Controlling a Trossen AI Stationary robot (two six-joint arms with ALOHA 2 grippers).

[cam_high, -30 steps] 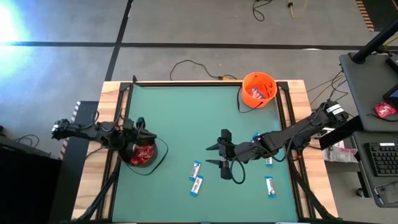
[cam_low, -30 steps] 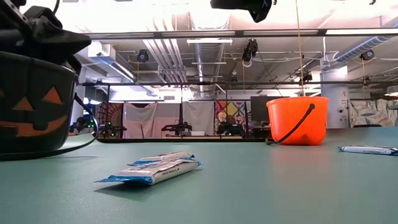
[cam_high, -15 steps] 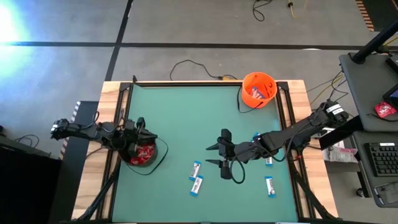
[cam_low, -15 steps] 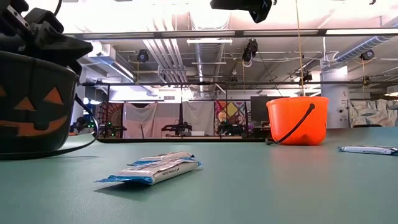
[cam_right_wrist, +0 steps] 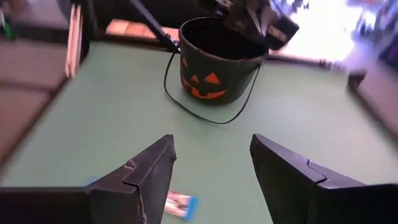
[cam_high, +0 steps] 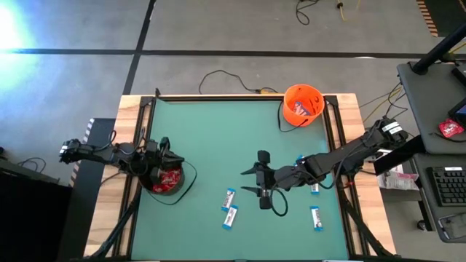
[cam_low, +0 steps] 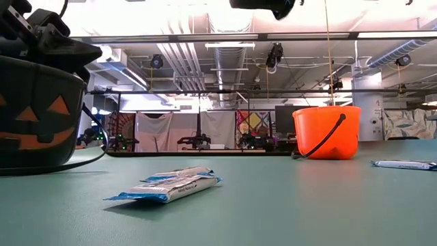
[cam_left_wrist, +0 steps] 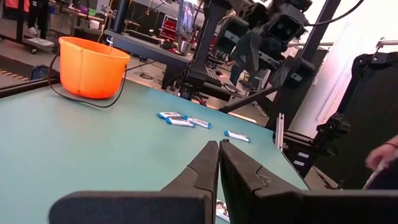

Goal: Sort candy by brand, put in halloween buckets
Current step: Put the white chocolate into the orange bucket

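Left gripper (cam_high: 162, 149): parked right over the black bucket (cam_high: 167, 178) at the left edge of the table; fingers (cam_left_wrist: 208, 163) are pressed together with nothing between them, so probably a drop-off spot, not a grab.
Right gripper (cam_high: 261, 177): hung above the middle of the mat, fingers (cam_right_wrist: 146, 174) spread wide and empty, aimed toward the black bucket's side; looks lined up for the next pick.
Black bucket: jack-o'-lantern face, wire handle flopped down on the mat; shiny red packets (cam_high: 169, 179) can be seen inside from above.
Orange bucket (cam_high: 303, 104): set at the far right corner, well apart from the black one; something white-and-blue is visible inside, so the blue bars are likely meant for it.
Candy left out: two white-and-blue bars (cam_high: 229, 206) lying close together near the front, just left of the right gripper; four more bars (cam_high: 316, 217) are spotted to its right, partly hidden under the right arm.
In the way: nothing much on the mat between the bars and the orange bucket.
Off the table: a keyboard (cam_high: 442, 185) and a red packet (cam_high: 451, 129) on the side desk.
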